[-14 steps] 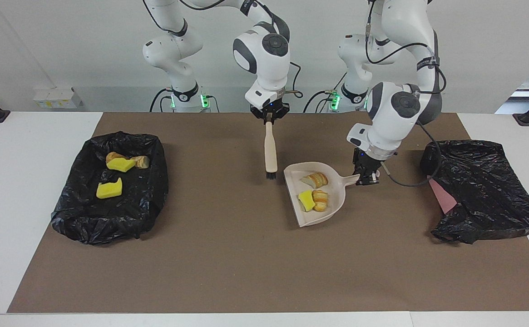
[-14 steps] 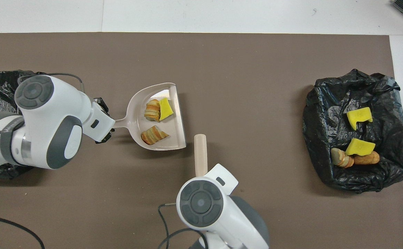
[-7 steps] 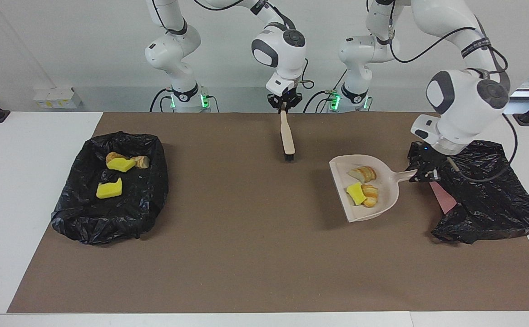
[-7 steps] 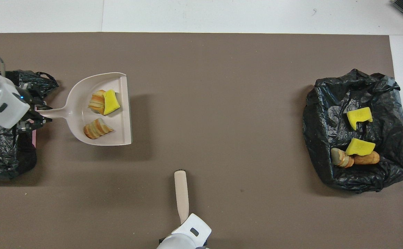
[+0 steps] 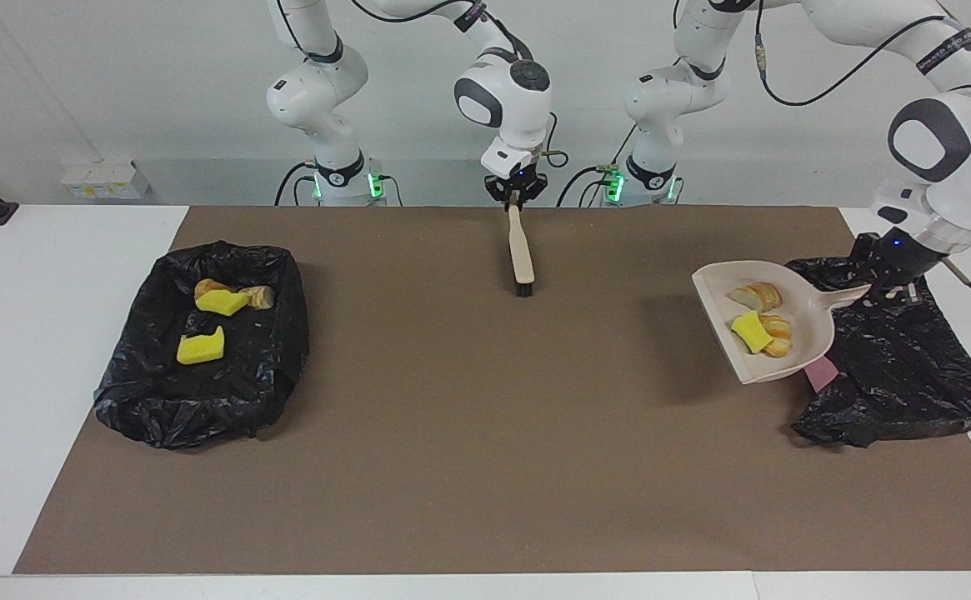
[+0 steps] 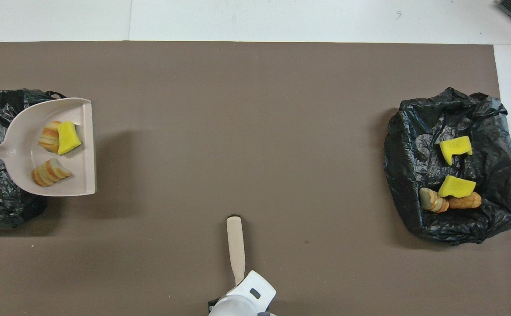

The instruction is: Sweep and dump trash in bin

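both fingers grip tools: left (image 5: 892,283) the loaded dustpan (image 5: 810,333), right (image 5: 517,197) the brush (image 5: 522,254).

The dustpan (image 5: 802,329) is smooth beige plastic with a dull sheen; the yellow bits (image 5: 200,346) look like spongy matt foam; the tan lumps (image 5: 758,295) are crusty like bread; both bin bags (image 5: 202,350) are crinkled glossy black plastic film; the brown mat (image 5: 485,433) looks matt and finely grained; the worktop (image 5: 52,333) is smooth white.
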Robot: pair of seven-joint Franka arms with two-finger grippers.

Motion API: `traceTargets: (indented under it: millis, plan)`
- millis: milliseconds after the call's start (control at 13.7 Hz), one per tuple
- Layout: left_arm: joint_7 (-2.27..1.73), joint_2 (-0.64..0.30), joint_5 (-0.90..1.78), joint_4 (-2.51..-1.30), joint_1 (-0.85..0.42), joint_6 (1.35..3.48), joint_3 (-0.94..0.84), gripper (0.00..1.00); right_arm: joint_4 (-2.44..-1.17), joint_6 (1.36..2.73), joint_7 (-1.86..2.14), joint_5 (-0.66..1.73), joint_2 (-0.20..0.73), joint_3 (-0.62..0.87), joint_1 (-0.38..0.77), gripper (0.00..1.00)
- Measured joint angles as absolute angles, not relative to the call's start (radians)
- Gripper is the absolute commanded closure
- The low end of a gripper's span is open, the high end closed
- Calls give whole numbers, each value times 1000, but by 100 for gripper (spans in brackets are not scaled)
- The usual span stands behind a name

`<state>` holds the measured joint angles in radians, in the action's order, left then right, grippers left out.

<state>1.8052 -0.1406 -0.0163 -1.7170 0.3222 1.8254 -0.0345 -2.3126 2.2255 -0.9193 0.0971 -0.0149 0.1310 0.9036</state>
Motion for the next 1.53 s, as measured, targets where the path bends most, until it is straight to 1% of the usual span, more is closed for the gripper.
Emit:
traceTargets:
  millis: [73,291,583,801,1019,1165,1311,1529]
  plan:
    - [1817,-141,-43,-1713,351,1826,-34,100,-2311,2226,-912,97,-15,131,896,0]
    - [1824,-150,-149,-1689,414,1836,-34,100,-2267,2239,-899,97,-11,130,850,0]
    - [1821,-181,-334,-1638,441,1937,-32,100,-2142,2235,-873,96,-13,120,665,0]
    - [1754,-191,-497,-1636,439,1978,-32,100,-2065,2234,-853,90,-13,116,525,0]
    - [1618,-193,-688,-1642,406,1978,-41,100,-2015,2230,-690,85,-12,113,372,0]
    - [1555,-193,-806,-1642,359,1969,-43,100,-1964,2164,-597,79,-12,111,270,0]
    - [1513,-192,-920,-1641,320,1962,-43,100,-1880,2035,-510,42,-14,109,197,0]
    - [1496,-181,-996,-1628,292,1922,-43,100,-1752,1861,-413,-6,-18,82,144,0]
